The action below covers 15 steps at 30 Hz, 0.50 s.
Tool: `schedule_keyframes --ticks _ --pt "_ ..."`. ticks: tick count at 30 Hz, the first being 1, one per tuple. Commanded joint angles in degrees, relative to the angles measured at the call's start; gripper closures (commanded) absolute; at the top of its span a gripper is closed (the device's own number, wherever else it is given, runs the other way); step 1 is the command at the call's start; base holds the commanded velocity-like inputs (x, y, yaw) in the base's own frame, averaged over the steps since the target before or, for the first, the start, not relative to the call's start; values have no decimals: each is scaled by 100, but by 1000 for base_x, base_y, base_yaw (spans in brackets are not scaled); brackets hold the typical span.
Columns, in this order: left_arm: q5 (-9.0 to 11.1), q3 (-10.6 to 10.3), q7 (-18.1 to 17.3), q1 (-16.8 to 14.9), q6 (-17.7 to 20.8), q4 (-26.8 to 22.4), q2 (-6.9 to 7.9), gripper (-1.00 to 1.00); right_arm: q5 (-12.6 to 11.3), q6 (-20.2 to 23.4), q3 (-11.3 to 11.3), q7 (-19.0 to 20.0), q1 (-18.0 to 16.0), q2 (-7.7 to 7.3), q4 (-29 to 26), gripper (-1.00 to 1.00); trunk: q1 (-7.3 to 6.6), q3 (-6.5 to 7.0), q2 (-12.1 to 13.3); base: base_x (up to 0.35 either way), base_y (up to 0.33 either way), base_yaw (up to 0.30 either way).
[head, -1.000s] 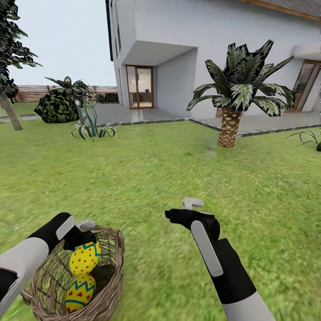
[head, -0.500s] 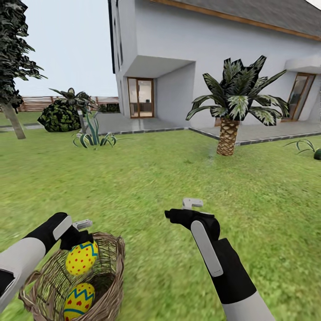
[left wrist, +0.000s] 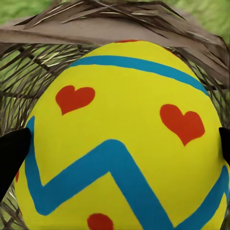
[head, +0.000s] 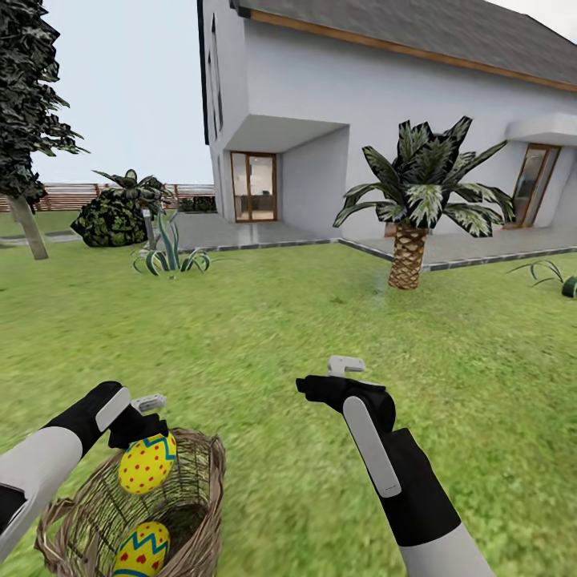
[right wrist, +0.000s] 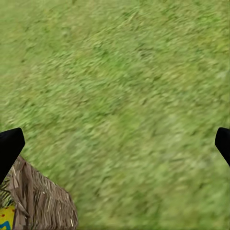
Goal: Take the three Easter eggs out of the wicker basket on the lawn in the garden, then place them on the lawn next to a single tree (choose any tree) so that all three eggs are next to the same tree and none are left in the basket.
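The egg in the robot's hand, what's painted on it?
Red hearts, blue zigzag on yellow egg; left wrist view.

The head view looks forward and slightly down from high over the lawn (head: 264, 336) toward the house (head: 385, 120), with the wicker basket (head: 180, 513) low at its left. The left wrist view sits very close above an Easter egg (left wrist: 120, 139) inside that basket. The right wrist view faces down on grass from near, sharing the basket's edge (right wrist: 38, 201).
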Motion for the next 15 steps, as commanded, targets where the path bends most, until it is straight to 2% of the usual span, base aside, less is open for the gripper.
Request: schedule_keyframes --ticks 1,15 --pt "62 -34 51 -2 18 -13 5 100 -56 12 4 -60 -6 0 -5 -100 -24 12 39 0 0 0" --pt "61 -35 51 2 19 -13 -2 100 -59 12 8 -60 -4 0 -5 -100 -331 263 600 0 0 0"
